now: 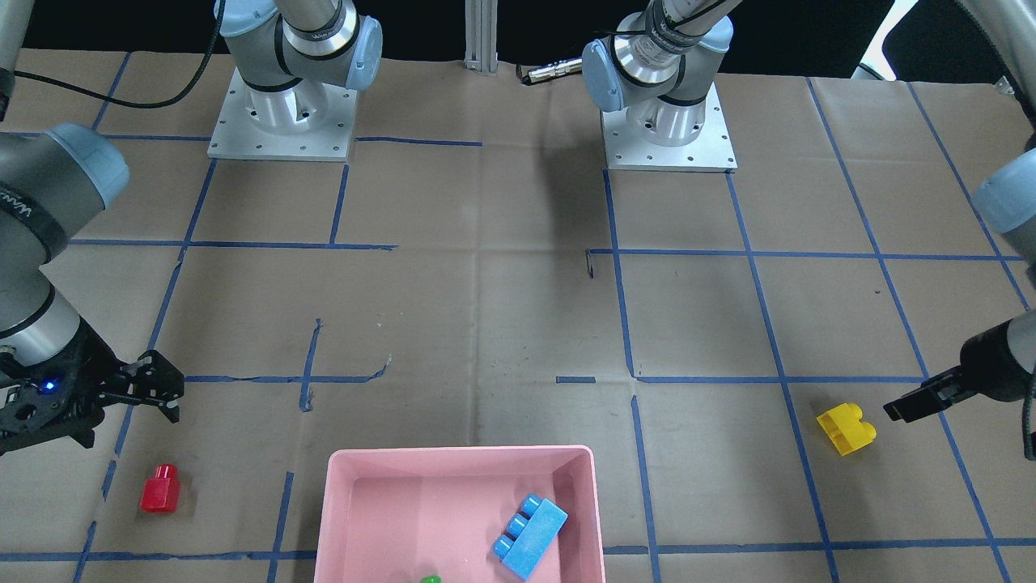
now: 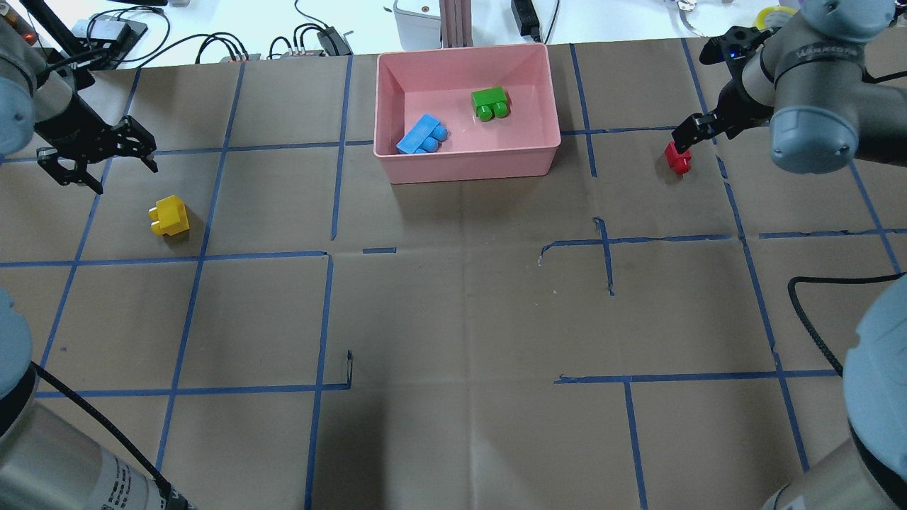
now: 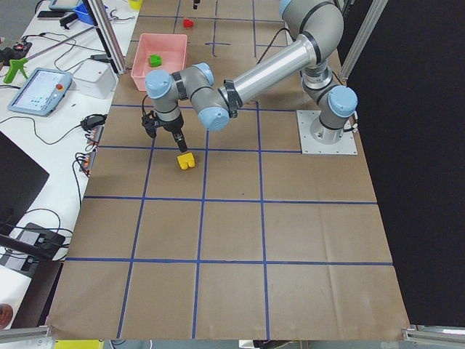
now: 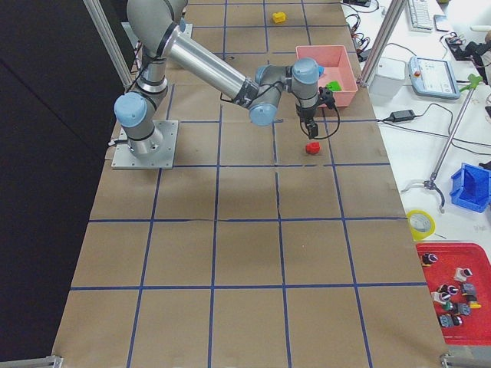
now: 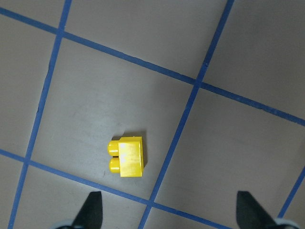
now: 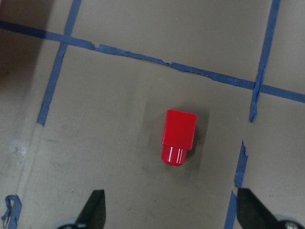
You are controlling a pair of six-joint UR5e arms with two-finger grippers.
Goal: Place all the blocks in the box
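Left tool (image 5: 169, 202) released, hanging above yellow brick (image 5: 128, 158). Right tool (image 6: 170, 198) released above red brick (image 6: 178, 133). Both bricks on desk (image 2: 453, 297), well apart from box (image 2: 468, 166). Blue brick (image 2: 421, 134) and green brick (image 2: 490, 103) inside box. I'd centre yellow between jaws, descend straight, clench flat sides.

I read this as a robotics lab, paper-covered table (image 2: 460, 319) gridded in blue tape (image 2: 324, 319), arm base plates (image 1: 712, 150) bolted down, teach pendant (image 3: 40, 91), loose cables (image 2: 212, 46), red parts tray (image 4: 476, 253).
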